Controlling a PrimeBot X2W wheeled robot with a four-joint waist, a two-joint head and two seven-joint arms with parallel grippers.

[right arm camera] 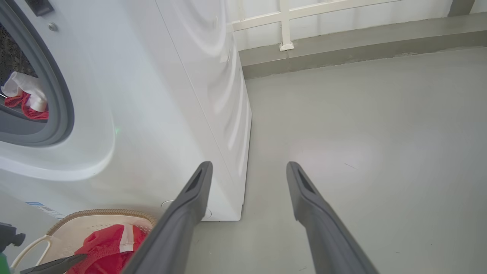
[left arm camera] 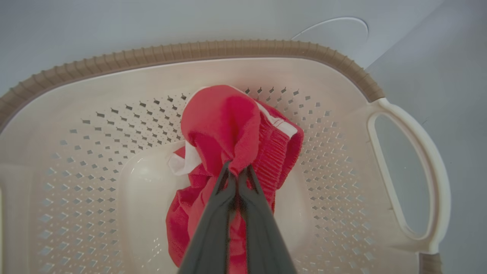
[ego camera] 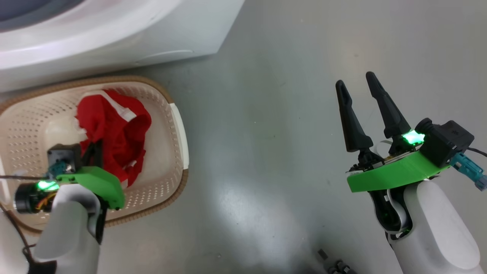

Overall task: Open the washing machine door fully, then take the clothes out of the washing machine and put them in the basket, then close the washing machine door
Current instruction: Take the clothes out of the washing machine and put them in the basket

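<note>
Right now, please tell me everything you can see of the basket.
The basket is cream plastic, rectangular with rounded corners, its walls pierced by small holes, with a brown woven-look rim and a white side handle. It stands upright on the grey floor close before the washing machine. Red clothes are inside it, pinched by the shut left gripper.

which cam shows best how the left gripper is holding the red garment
The left wrist view: the left gripper has both fingers pinched shut on a fold of the red garment inside the basket. The head view mostly hides the fingers behind the green mount. The right wrist view catches one dark fingertip beside the garment.
</note>
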